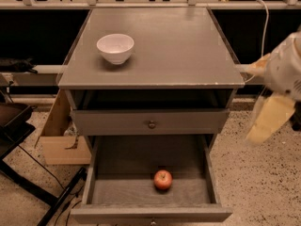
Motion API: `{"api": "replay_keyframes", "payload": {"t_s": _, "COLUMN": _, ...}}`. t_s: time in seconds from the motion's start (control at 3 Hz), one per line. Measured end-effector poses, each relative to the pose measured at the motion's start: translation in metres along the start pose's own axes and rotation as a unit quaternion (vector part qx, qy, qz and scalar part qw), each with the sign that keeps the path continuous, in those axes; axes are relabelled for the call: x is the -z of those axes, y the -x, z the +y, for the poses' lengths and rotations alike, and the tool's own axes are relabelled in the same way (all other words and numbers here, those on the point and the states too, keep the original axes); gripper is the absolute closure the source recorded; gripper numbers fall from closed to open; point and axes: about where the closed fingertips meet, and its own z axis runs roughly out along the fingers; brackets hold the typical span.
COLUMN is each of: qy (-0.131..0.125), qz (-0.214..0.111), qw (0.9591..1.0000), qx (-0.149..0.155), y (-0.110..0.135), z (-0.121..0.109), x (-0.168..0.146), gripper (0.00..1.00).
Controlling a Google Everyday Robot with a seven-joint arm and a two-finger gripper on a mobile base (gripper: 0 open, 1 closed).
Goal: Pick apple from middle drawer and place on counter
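Observation:
The apple (162,179), small and red, lies on the floor of the pulled-out middle drawer (94,173), near its front centre. The grey counter (178,46) is the cabinet's top, above the drawer. My gripper (262,95) hangs in the air to the right of the cabinet, beside the counter's front right corner, well above and to the right of the apple. Its yellowish fingers (270,119) stand apart and hold nothing.
A white bowl (115,48) stands on the counter's left side. A shut grey drawer front with a dark knob (151,124) sits above the open drawer. A cardboard box (59,135) and dark metal legs (42,192) are on the floor at the left.

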Motion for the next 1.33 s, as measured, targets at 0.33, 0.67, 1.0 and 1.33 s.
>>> {"api": "replay_keyframes", "payload": {"t_s": 0.33, "qy": 0.039, "qz": -0.081, "qw": 0.9958, "qx": -0.021, "y": 0.007, "z": 0.047, "x": -0.062, "gripper": 0.0}}
{"api": "replay_keyframes", "payload": {"t_s": 0.67, "qy": 0.077, "qz": -0.165, "qw": 0.9812, "qx": -0.063, "y": 0.005, "z": 0.111, "x": -0.159, "gripper": 0.0}}
{"api": "replay_keyframes", "payload": {"t_s": 1.0, "qy": 0.075, "qz": -0.168, "qw": 0.9813, "qx": -0.057, "y": 0.01, "z": 0.111, "x": -0.162, "gripper": 0.0}}
{"api": "replay_keyframes", "payload": {"t_s": 1.33, "qy": 0.101, "qz": -0.185, "qw": 0.9769, "qx": -0.039, "y": 0.018, "z": 0.122, "x": -0.244, "gripper": 0.0}}
